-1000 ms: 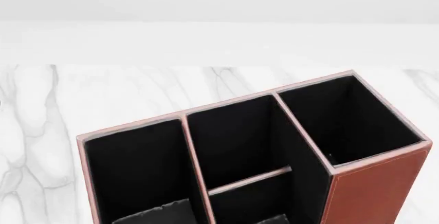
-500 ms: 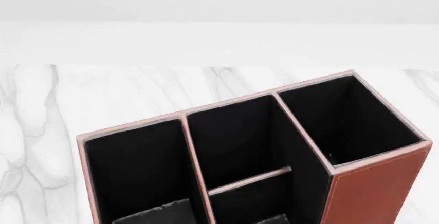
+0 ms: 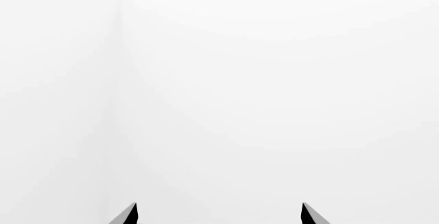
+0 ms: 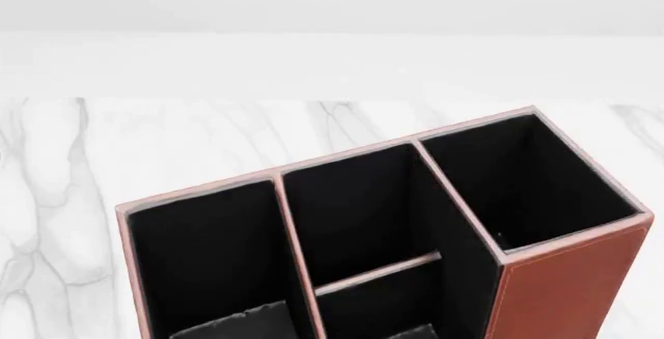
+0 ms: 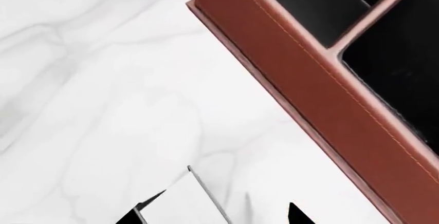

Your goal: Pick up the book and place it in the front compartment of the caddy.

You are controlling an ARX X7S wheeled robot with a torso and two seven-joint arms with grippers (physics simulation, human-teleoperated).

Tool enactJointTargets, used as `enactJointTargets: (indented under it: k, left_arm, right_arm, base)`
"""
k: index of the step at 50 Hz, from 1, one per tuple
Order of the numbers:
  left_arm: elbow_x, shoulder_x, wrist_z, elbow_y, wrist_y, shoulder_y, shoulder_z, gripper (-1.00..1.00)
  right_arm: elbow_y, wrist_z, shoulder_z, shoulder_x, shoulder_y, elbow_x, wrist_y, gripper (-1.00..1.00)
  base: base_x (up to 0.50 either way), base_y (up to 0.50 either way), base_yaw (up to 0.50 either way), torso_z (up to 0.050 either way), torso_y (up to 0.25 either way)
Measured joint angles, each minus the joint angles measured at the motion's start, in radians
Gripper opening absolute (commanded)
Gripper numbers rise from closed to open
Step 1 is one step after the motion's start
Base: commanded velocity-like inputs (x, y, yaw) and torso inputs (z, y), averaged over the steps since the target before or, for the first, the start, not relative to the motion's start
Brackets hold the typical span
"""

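The caddy [image 4: 565, 288] is a reddish-brown box with black lining and three columns, low in the head view. Its middle column is split by a low pale divider [image 4: 379, 271], and the front compartment [image 4: 363, 312] is the near cell, cut off by the picture's edge. No gripper shows in the head view. In the right wrist view the caddy's outer wall [image 5: 322, 95] runs diagonally. My right gripper [image 5: 213, 218] is open over the marble beside it. A thin white corner with a dark edge, apparently the book [image 5: 188, 201], sits between its fingers; I cannot tell if they touch. My left gripper [image 3: 219, 216] is open and empty.
The caddy stands on a white marble table [image 4: 207, 137] with grey veins, with a plain white wall behind it. The left wrist view shows only blank white surfaces. Nothing is seen on the floor of the caddy's left column [image 4: 233, 323].
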Motion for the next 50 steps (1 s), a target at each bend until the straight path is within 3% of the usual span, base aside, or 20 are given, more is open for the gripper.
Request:
enactJointTargets:
  k: [22, 23, 50]
  left_arm:
    - [-0.009, -0.004, -0.007, -0.004, 0.006, -0.002, -0.003, 1.0]
    - [-0.009, -0.004, -0.007, -0.004, 0.006, -0.002, -0.003, 1.0]
    - [-0.022, -0.008, -0.019, 0.005, 0.005, 0.0, -0.004, 1.0]
  right_arm:
    - [0.036, 0.013, -0.047, -0.02, 0.015, -0.019, -0.022, 1.0]
    - [0.037, 0.015, -0.046, -0.02, 0.014, -0.018, -0.023, -1.0]
    - [0.019, 0.065, 0.033, -0.014, -0.018, 0.043, -0.011, -1.0]
  base:
    - [0.0, 0.0, 0.0, 0.0, 0.0]
    - [0.0, 0.0, 0.0, 0.0, 0.0]
    - [0.0, 0.0, 0.0, -0.001, 0.0]
